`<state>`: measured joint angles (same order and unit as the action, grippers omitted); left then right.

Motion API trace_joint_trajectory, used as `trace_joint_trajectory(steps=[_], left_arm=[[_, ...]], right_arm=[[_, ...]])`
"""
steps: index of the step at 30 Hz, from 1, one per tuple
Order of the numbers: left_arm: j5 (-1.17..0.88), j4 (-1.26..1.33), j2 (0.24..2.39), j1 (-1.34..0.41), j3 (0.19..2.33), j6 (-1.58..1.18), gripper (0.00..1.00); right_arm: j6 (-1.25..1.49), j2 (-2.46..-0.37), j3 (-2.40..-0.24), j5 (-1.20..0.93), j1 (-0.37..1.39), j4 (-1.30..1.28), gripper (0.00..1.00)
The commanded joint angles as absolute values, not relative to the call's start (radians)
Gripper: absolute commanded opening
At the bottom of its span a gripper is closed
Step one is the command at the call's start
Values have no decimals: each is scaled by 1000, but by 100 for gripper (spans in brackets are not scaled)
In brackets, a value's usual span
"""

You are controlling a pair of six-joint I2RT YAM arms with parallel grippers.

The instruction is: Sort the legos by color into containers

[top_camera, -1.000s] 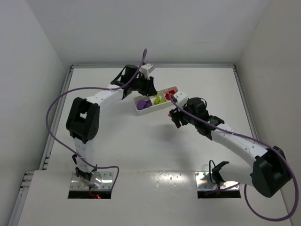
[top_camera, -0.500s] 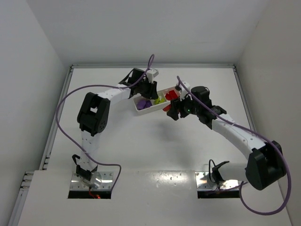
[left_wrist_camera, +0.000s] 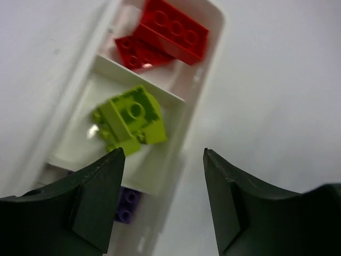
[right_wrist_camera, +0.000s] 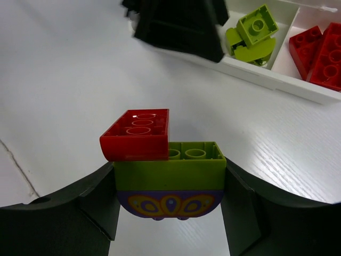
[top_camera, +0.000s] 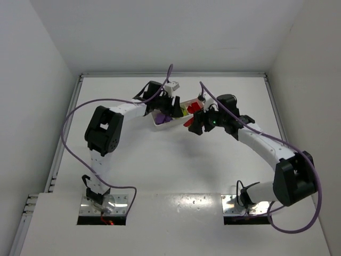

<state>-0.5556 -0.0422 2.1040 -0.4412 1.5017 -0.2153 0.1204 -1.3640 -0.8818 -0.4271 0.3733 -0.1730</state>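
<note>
The right gripper (right_wrist_camera: pixel 169 180) pinches a three-colour stack (right_wrist_camera: pixel 165 162) beside the tray (right_wrist_camera: pixel 266 76); released unsplit it missorts, or clips the spread, empty left gripper (left_wrist_camera: pixel 162 157) apparently above the tray.

No legible text

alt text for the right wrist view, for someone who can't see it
The right end effector grips a stack of legos: red on yellow-green on purple. Behind it, the white tray holds yellow-green bricks and red bricks in separate compartments.
</note>
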Motion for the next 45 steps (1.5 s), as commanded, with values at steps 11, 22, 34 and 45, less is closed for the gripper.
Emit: trace_joint_trajectory(steps=[11, 22, 34, 45], left_arm=[[-1276, 144, 1708, -368, 1201, -207, 65], [-1327, 61, 1710, -417, 1239, -158, 68], [-1336, 52, 1720, -456, 1276, -149, 71], [-1355, 52, 1750, -506, 1315, -182, 37]], right_arm=[[20, -1503, -1018, -1041, 259, -230, 0], [35, -1578, -1083, -1201, 259, -233, 0], [60, -1578, -1083, -1220, 278, -215, 0], [51, -1578, -1074, -1210, 287, -206, 0]])
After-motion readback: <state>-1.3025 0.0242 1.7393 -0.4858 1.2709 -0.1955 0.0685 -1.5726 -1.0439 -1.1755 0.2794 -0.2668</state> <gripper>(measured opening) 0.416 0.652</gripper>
